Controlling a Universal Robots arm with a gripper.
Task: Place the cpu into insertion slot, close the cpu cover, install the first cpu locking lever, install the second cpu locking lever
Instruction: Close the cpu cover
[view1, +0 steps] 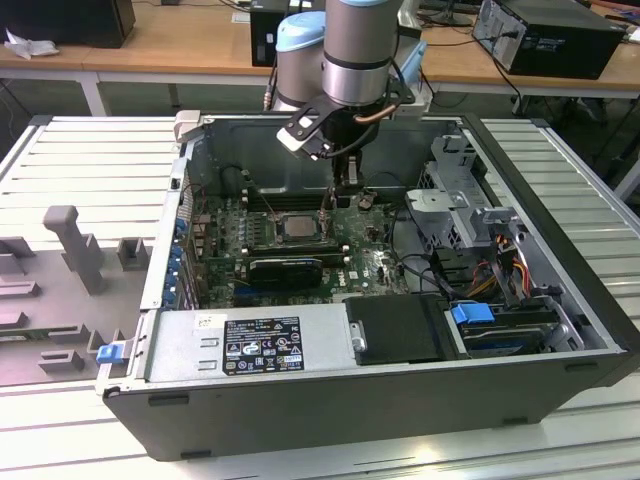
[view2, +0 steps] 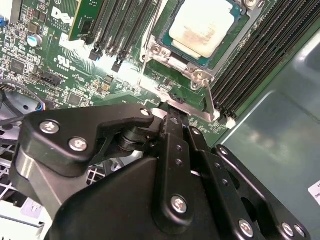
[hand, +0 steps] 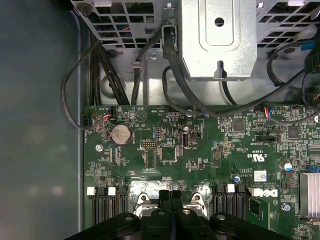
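The cpu (view2: 202, 25) lies flat in the insertion slot (view1: 272, 230) on the green motherboard (hand: 200, 150), its pale face bare. The silvery cover stands raised at the slot's edge. Thin metal lever rods run along two sides of the slot, one (view2: 209, 97) by the memory slots and one (view2: 146, 60) on the other side. My gripper (view2: 172, 116) is shut, its tips together at the cover's metal tab just off the slot's edge. In the exterior view the gripper (view1: 347, 185) hangs beside the slot, on the exterior view's right. In the first wrist view the gripper (hand: 170, 196) points down at the board.
Long black memory slots (view2: 250, 65) flank the socket. The case's grey wall (view2: 280, 125) stands close by. A metal drive cage (hand: 215, 40) with black cables (hand: 100, 75) borders the board. A power supply (view1: 250, 340) lies along the case's near side.
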